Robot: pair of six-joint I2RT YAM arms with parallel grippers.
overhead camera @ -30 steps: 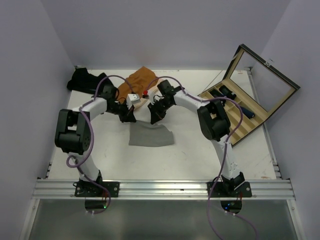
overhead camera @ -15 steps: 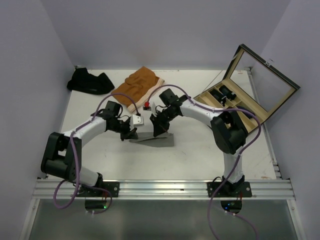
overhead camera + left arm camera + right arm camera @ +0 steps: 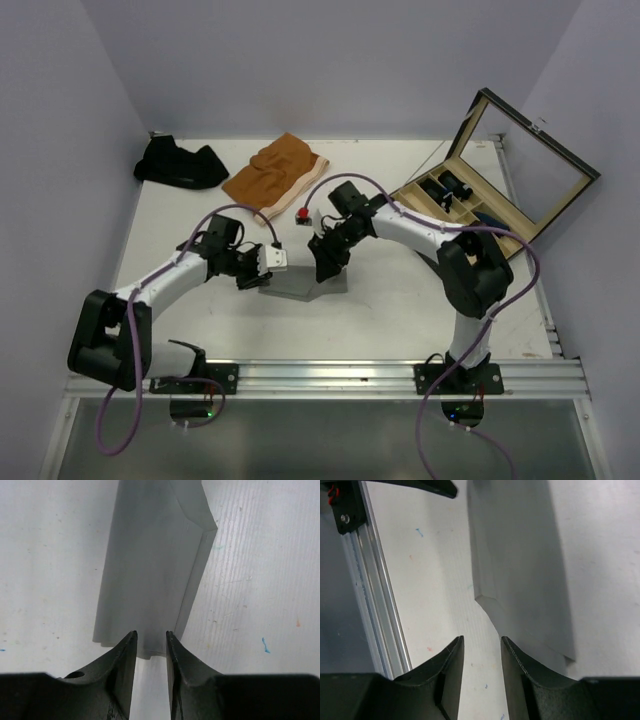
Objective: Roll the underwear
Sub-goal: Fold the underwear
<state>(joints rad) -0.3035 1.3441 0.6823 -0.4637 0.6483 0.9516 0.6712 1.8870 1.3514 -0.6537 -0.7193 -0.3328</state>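
Observation:
The light grey underwear point(image 3: 305, 288) lies folded into a narrow strip at the middle of the table. My left gripper point(image 3: 262, 278) is at its left end and my right gripper point(image 3: 325, 268) at its right end. In the left wrist view the grey underwear point(image 3: 155, 565) stretches away from my left gripper point(image 3: 151, 636), which is open, with the cloth's near edge lying between the tips. My right gripper point(image 3: 481, 641) is open over bare table, just beside the grey underwear point(image 3: 520, 565). The rust-orange underwear point(image 3: 275, 170) and the black underwear point(image 3: 180, 163) lie at the back.
A wooden compartment box point(image 3: 470, 230) with its glass lid point(image 3: 530, 165) raised stands at the right, with dark rolled items point(image 3: 452, 185) in its compartments. An aluminium rail point(image 3: 320, 378) runs along the near edge and shows as the rail point(image 3: 375, 605) in the right wrist view.
Both arms drew the far edge of the grey underwear toward the near side, folding it into a narrower strip. Both grippers then opened and let the cloth go.

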